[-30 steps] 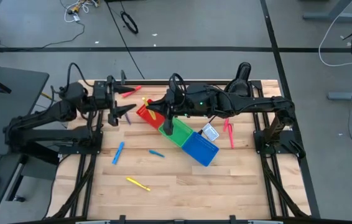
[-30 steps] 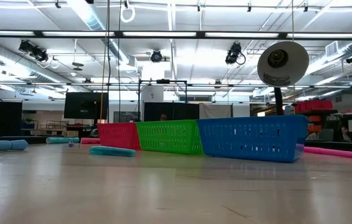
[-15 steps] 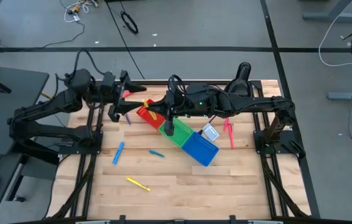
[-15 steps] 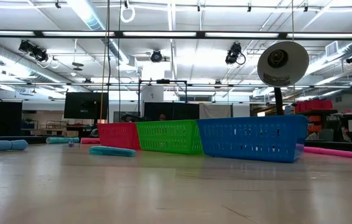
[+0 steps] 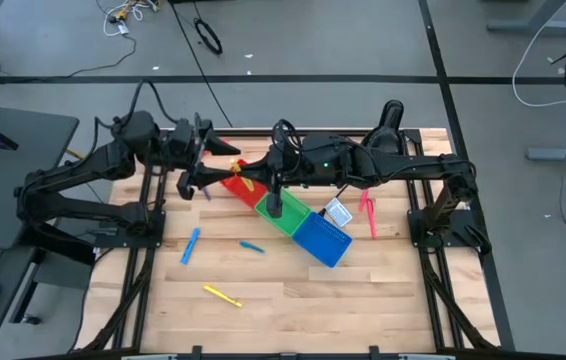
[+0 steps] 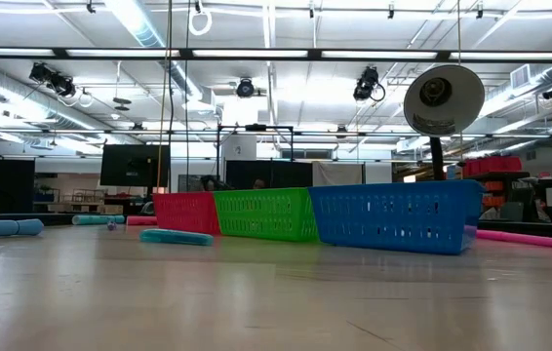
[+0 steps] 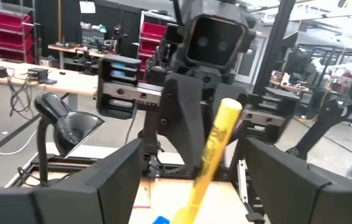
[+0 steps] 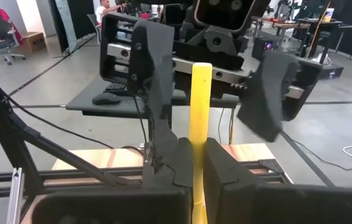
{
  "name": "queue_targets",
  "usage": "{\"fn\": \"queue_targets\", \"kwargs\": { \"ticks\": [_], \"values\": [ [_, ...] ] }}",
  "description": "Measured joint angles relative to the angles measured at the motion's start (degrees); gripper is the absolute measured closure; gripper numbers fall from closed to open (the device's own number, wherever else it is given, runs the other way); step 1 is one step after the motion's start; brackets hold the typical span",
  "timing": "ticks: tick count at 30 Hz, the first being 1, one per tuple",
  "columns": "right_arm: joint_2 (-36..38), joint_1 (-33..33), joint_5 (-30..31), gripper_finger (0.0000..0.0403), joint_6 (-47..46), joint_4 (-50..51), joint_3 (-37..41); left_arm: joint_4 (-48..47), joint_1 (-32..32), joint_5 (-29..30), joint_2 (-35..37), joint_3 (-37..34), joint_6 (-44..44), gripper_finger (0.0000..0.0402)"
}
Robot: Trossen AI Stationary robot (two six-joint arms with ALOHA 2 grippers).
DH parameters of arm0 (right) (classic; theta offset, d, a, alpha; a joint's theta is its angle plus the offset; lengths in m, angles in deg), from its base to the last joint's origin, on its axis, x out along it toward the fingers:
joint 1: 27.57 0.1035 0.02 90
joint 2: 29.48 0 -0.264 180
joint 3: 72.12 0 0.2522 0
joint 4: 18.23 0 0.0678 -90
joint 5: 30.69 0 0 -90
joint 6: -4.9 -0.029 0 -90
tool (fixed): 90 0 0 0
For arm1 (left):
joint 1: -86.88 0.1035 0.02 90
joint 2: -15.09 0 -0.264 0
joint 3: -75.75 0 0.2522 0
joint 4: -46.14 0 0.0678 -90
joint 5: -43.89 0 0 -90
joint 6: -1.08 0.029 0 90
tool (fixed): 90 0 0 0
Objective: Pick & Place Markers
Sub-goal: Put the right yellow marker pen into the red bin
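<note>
My right gripper (image 8: 193, 155) reaches in from the table's right and is shut on a yellow marker (image 8: 199, 106), held above the red bin (image 5: 233, 186). My left gripper (image 7: 204, 180) faces it from the left. It is open, one finger on each side of the marker's free end (image 7: 226, 115), apart from it. Other markers lie on the table: blue (image 5: 191, 245), teal (image 5: 251, 245), yellow (image 5: 221, 295), pink (image 5: 368, 215). The low view shows neither gripper. My right gripper pinches the yellow marker's shaft (image 8: 198, 140) between its two fingers, coming level from the table's right. The marker runs on past the fingertips toward my left gripper. It is lifted clear of the table and bins.
Red (image 6: 186, 212), green (image 6: 264, 214) and blue (image 6: 393, 215) bins stand in a slanted row mid-table. A desk lamp (image 6: 442, 97) stands at the far right edge. Bare wood lies toward the near edge.
My left gripper has risen and moved toward the right gripper, rolling as it went. Its fingers now flank the yellow marker's free end.
</note>
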Motion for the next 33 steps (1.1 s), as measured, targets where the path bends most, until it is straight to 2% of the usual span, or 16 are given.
{"fn": "queue_targets", "kwargs": {
  "ticks": [12,19,28,33],
  "values": [
    [0.0,0.0,-0.1,0.0402,0.1,0.0,0.0,5.5,-3.9,0.7,-3.9,0.0,-0.2,0.0237],
    [0.0,0.3,0.0,0.0402,0.3,-0.3,0.0,6.9,-4.0,2.0,-3.3,-0.1,-1.5,0.0306],
    [0.0,0.3,0.2,0.0401,0.1,-0.4,-0.1,8.2,-3.9,2.6,-3.3,-0.1,-1.9,0.0315],
    [-0.2,0.4,-0.1,0.0399,-0.5,0.9,0.0,11.2,-3.9,1.5,-2.8,0.1,-1.8,0.0354]
  ]
}}
